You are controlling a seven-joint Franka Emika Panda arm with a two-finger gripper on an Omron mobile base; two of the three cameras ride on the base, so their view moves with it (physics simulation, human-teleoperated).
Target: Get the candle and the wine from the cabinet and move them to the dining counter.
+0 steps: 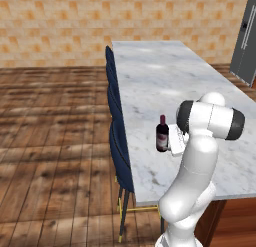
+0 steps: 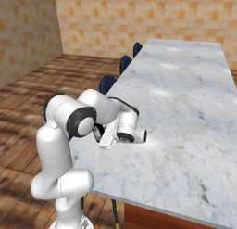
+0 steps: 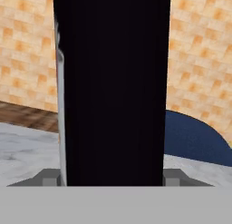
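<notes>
1. Dining counter [image 1: 200,81]: the long marble top runs away from you, dark blue chairs [image 1: 120,146] tucked along its left edge. You are parked at its near end, so the placing surface lies directly under the work.

2. Arm [image 1: 195,181]: it rises from the base at the near counter edge, bends at a raised elbow and turns the hand sideways and low over the near left part of the marble.

3. Wine [image 1: 162,134]: the bottle stands upright, long axis vertical, with its base at or just above the counter; you cannot tell which. In the hand view its dark body [image 3: 113,87] sits dead centre, straight ahead of the hand.

4. Gripper [image 1: 172,139]: it meets the bottle from the side at the lower body. Both fingers [image 3: 50,177] flank the glass closely, so you appear to have the bottle clasped; judged so, releasing means parting the jaws and backing straight away from the bottle.
</notes>
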